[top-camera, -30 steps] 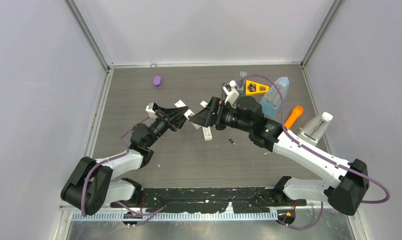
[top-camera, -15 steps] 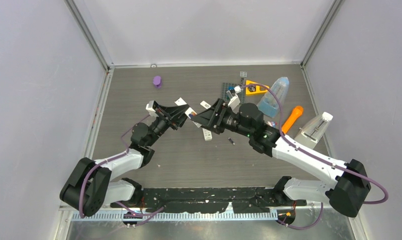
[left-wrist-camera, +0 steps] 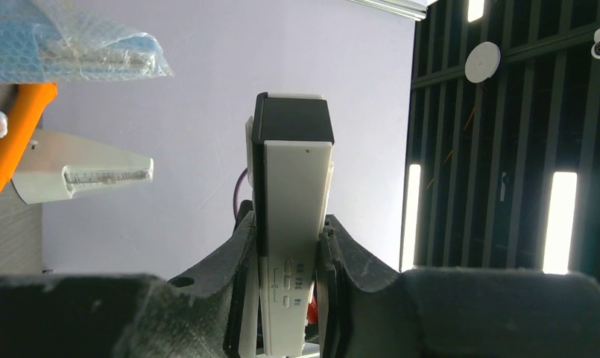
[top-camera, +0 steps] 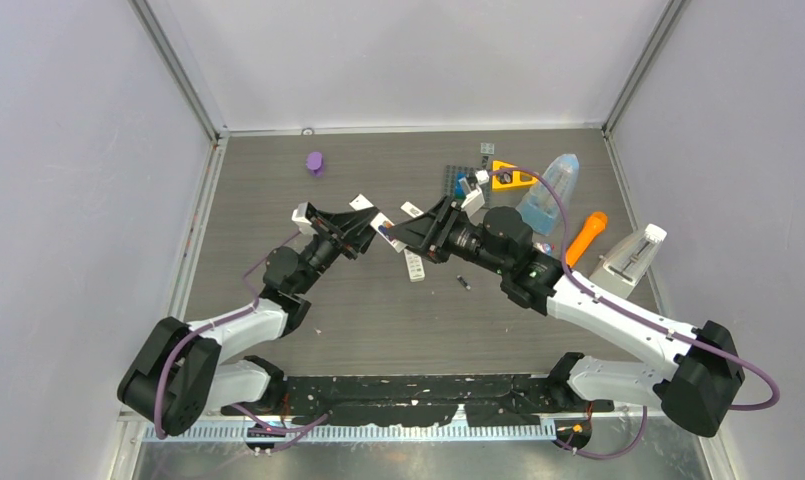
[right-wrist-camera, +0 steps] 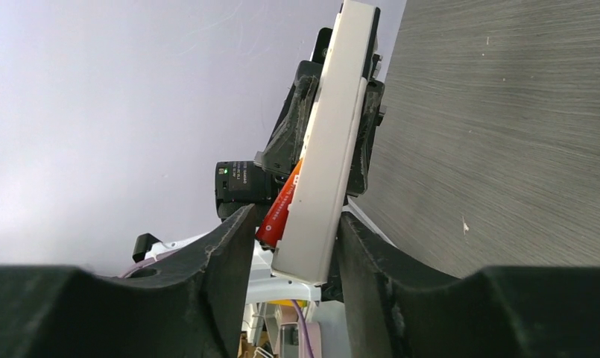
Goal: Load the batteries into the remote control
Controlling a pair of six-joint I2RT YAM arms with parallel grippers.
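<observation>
My left gripper is shut on the white remote control and holds it off the table; in its wrist view the remote stands between the fingers with its black end up. A red-orange battery lies along the remote's side. My right gripper brackets the remote's near end and that battery. Its right finger is at the remote's edge, and a narrow gap shows between its left finger and the battery. A small dark battery lies on the table.
A small white piece lies under the grippers. An orange carrot toy, a blue bubble-wrap bag, a yellow triangle and a white scaled tool sit at the back right. A purple object lies back left.
The right gripper's jaws have narrowed round the end of the remote and the battery. The right wrist turned a little. The left arm kept still.
</observation>
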